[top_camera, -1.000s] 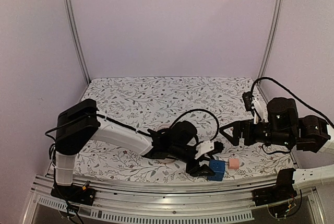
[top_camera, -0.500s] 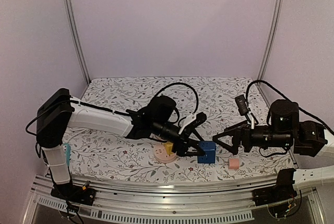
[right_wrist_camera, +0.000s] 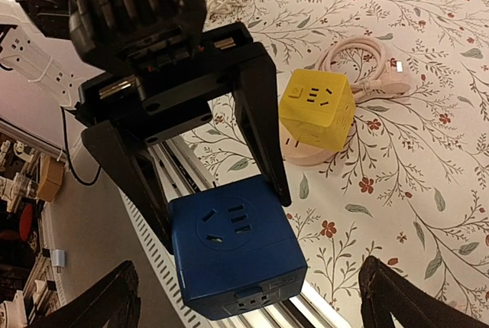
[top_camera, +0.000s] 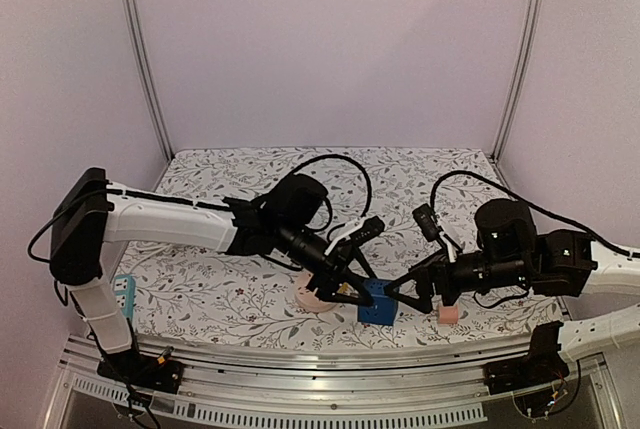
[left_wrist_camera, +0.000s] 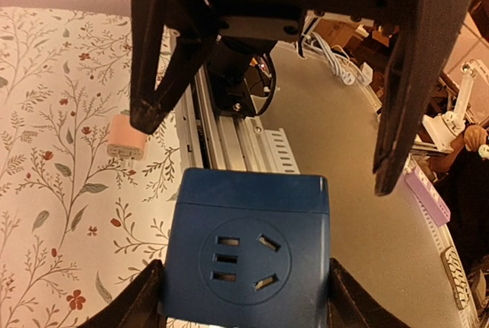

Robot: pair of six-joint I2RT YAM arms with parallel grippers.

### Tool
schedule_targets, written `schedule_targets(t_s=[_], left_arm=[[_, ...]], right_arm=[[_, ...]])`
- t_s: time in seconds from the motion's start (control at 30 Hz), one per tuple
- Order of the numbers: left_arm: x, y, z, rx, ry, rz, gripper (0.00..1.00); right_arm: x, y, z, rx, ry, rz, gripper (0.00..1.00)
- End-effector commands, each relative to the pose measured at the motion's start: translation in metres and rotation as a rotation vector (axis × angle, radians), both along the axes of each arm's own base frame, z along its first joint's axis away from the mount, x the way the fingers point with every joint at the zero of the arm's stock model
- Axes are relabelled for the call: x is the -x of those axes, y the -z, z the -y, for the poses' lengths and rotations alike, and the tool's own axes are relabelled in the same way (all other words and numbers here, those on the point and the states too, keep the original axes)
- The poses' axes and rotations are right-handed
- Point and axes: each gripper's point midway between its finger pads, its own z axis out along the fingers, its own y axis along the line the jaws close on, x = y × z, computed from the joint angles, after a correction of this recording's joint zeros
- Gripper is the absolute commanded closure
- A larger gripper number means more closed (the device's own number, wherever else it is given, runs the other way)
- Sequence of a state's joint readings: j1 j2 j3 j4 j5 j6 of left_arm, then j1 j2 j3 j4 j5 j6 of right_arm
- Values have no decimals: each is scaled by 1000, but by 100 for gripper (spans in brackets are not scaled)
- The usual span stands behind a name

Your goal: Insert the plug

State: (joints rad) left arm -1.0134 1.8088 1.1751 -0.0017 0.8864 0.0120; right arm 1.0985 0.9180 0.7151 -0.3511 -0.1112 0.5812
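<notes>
Since the earlier view, the left end effector (top_camera: 360, 289) has lifted the blue socket cube (top_camera: 378, 307) toward 9 o'clock, and the right end effector (top_camera: 408, 294) has advanced toward 9 o'clock until its tips flank the cube. Left end effector: partly open, clamped on two opposite sides of the cube, which is held off the table (top_camera: 250, 179) with a socket face turned to the right wrist camera. Right end effector: spread fully, holding nothing. What is taken to be the pink plug (top_camera: 448, 313) lies on the table just at 3 o'clock of the cube, untouched. Step in hand, as judged: handing the cube over to the right end effector. To insert the plug well afterwards, hold the cube still and level; take the plug by its body with the pins free, align pins with slots, and press straight in. Count: two arms; two socket cubes, one blue and one yellow (right_wrist_camera: 315, 106); one pink plug; one coiled cable (right_wrist_camera: 359, 56)
</notes>
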Motion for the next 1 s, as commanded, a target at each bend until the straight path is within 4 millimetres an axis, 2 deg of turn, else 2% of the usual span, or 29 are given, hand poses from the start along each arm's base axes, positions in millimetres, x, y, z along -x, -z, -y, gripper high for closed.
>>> schedule_targets(t_s=[0.0, 0.3, 0.7, 0.83, 0.97], left_arm=[[9, -27, -8, 52, 60, -5, 71], [12, -39, -8, 61, 78, -15, 71], [15, -43, -6, 61, 90, -16, 71], [19, -35, -3, 28, 97, -6, 69], [20, -35, 0, 22, 95, 10, 69]], right_arm=[[13, -2, -12, 2, -76, -7, 1], [34, -5, -26, -5, -154, 5, 4], [24, 5, -32, 41, -115, 11, 18], [24, 4, -32, 37, -118, 23, 26], [24, 5, -32, 41, -122, 24, 43]])
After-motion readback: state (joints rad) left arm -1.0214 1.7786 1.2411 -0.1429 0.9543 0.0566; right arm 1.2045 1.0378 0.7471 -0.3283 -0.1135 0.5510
